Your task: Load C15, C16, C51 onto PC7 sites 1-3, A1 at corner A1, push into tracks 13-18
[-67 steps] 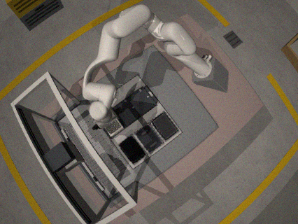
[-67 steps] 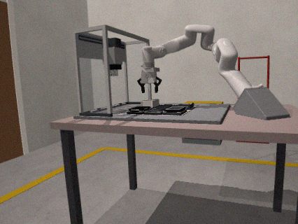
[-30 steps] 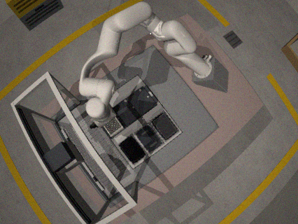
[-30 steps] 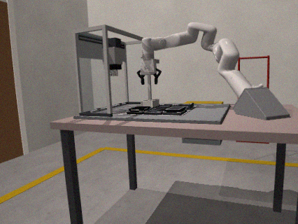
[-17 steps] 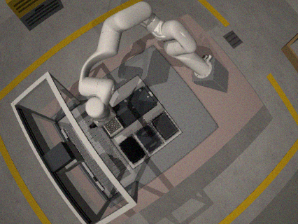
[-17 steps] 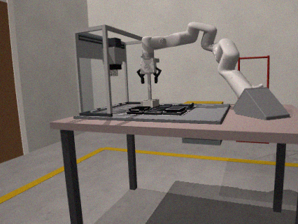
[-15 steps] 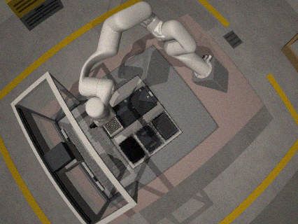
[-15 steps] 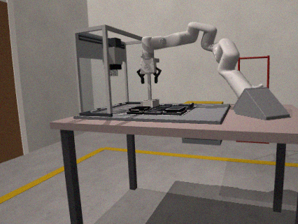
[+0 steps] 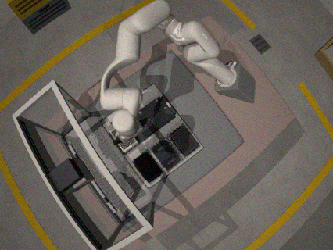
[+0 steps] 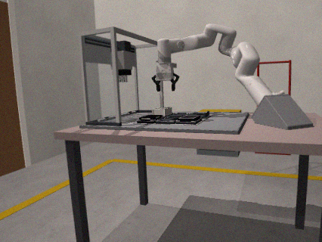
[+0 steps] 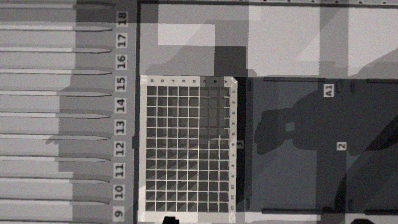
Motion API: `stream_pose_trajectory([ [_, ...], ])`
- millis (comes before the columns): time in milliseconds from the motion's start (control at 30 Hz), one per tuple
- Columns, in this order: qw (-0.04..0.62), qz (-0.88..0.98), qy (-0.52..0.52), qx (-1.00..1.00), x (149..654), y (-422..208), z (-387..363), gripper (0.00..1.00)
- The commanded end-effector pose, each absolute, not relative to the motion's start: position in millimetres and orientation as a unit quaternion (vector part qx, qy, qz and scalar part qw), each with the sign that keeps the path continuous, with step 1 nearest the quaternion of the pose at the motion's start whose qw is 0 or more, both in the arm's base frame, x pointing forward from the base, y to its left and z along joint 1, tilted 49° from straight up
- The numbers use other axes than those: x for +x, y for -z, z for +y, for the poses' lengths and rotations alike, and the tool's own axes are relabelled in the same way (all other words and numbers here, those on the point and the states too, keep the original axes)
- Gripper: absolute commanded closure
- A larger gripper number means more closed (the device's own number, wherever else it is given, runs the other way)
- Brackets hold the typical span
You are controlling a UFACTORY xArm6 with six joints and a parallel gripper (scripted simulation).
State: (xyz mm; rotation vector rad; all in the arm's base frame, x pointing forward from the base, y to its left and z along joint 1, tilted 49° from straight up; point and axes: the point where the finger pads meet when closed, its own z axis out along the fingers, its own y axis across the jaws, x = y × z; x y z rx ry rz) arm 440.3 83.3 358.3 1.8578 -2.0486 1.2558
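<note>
Hovering high above the apron, jaws (image 10: 165, 82) spread fully and grasping nothing, dark fingertips pointing straight down over the carrier end nearest the rails. Directly beneath in the wrist view: a pale plate with a grid of square wells (image 11: 189, 147), seated on the carrier PC7 (image 11: 300, 165) at the site beside the numbered track labels (image 11: 120, 105), its long edge lined up roughly with tracks 9 to 15. To its right on the same dark carrier, a bare site marked 2 (image 11: 341, 146) with an A1 tag (image 11: 328, 90) at its upper corner, partly under the arm's shadow. Left of the labels, the ribbed loading rails (image 11: 45, 100) running off toward the instrument frame (image 10: 113, 72). From above, three dark nests (image 9: 167, 153) in a row beside the apron, contents too dark to tell apart. Arm (image 10: 242, 60) reaching from its wedge-shaped pedestal (image 10: 298, 121) across the pink surface (image 10: 189, 138).
</note>
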Motion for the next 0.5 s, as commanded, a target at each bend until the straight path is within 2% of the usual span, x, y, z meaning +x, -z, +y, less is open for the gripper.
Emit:
stream_pose_trajectory([
  [0, 0.05, -0.674, -0.414, 0.611, 431, -344, 91, 0.0],
  [467, 0.05, -0.674, -0.413, 0.611, 404, -295, 113, 0.0],
])
